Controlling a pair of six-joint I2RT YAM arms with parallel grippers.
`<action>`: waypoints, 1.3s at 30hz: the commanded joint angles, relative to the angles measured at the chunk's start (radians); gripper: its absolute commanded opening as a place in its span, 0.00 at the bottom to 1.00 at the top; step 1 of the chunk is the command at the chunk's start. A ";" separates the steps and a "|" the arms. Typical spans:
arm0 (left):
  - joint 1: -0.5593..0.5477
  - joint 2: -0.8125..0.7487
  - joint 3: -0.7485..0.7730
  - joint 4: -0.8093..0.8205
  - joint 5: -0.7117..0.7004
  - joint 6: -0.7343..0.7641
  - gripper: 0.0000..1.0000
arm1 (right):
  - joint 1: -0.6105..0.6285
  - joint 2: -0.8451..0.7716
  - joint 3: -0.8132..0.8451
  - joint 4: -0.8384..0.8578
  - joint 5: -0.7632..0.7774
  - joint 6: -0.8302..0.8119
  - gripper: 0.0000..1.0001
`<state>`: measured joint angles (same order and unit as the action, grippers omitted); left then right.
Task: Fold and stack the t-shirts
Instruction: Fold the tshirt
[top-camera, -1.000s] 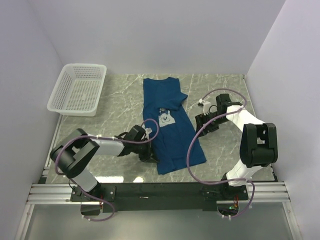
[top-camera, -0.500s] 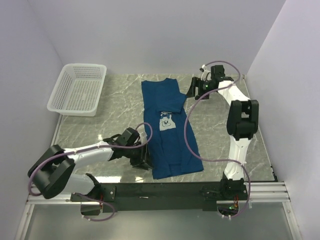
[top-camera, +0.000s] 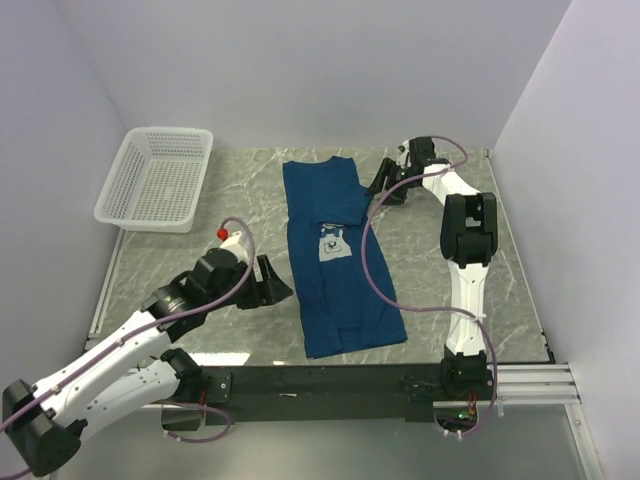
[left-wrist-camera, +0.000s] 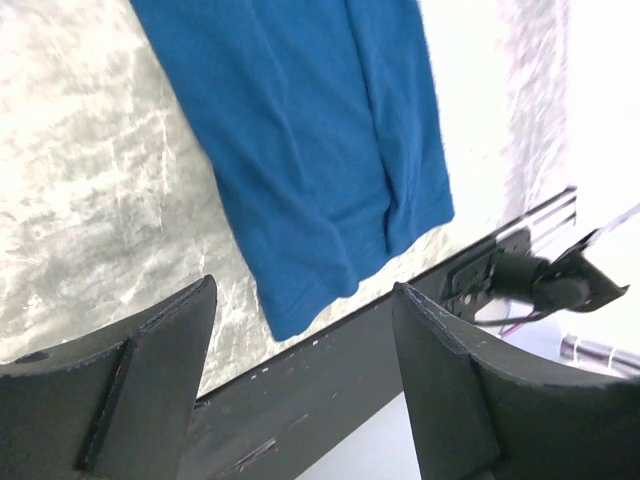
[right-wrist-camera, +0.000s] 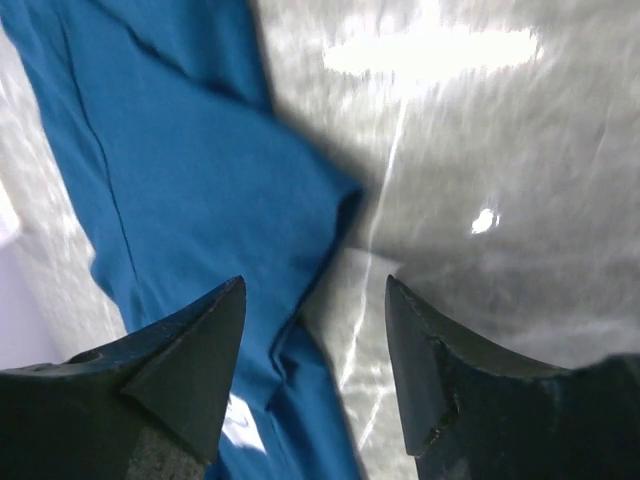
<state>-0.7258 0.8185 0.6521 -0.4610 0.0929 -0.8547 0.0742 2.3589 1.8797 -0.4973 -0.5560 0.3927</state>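
- Nearest of all: black mounting rail (top-camera: 320, 380) running across the front of the grey marble table (top-camera: 450, 290).
- Just past it, on the left: left gripper (top-camera: 272, 283), raised off the table and tilted, jaws spread wide, gripping nothing. Sits just beside the shirt's left edge, clear of the cloth.
- Through the left wrist camera: wide-set fingers (left-wrist-camera: 150, 380) framing the shirt's near hem and the rail.
- Mid-table now: dark blue t-shirt (top-camera: 335, 260), lying flat as a long narrow strip, sides folded in, hem toward the arms, sleeve end far. Slanted slightly, with the pale square print (top-camera: 330, 243) face up near the middle.
- Farther back, right side: right gripper (top-camera: 383, 183) low at the shirt's far right corner, by the sleeve.
- Through the right wrist camera: jaws parted, nothing clamped, straddling the sleeve's edge. Touching the cloth or not, cannot tell.
- Far left corner: white mesh basket (top-camera: 155, 180), well apart from the shirt.
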 joint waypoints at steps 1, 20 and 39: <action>0.005 -0.065 -0.037 -0.005 -0.078 -0.066 0.77 | 0.003 0.033 0.059 0.026 0.022 0.072 0.64; 0.008 -0.104 -0.011 -0.024 -0.090 -0.101 0.77 | -0.005 0.065 0.110 0.117 0.040 0.140 0.14; 0.006 -0.116 -0.037 -0.015 -0.084 -0.104 0.77 | 0.162 -0.118 0.074 0.155 0.211 -0.113 0.00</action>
<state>-0.7231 0.7170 0.6090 -0.4984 0.0200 -0.9558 0.1867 2.2955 1.9133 -0.3473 -0.4011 0.3698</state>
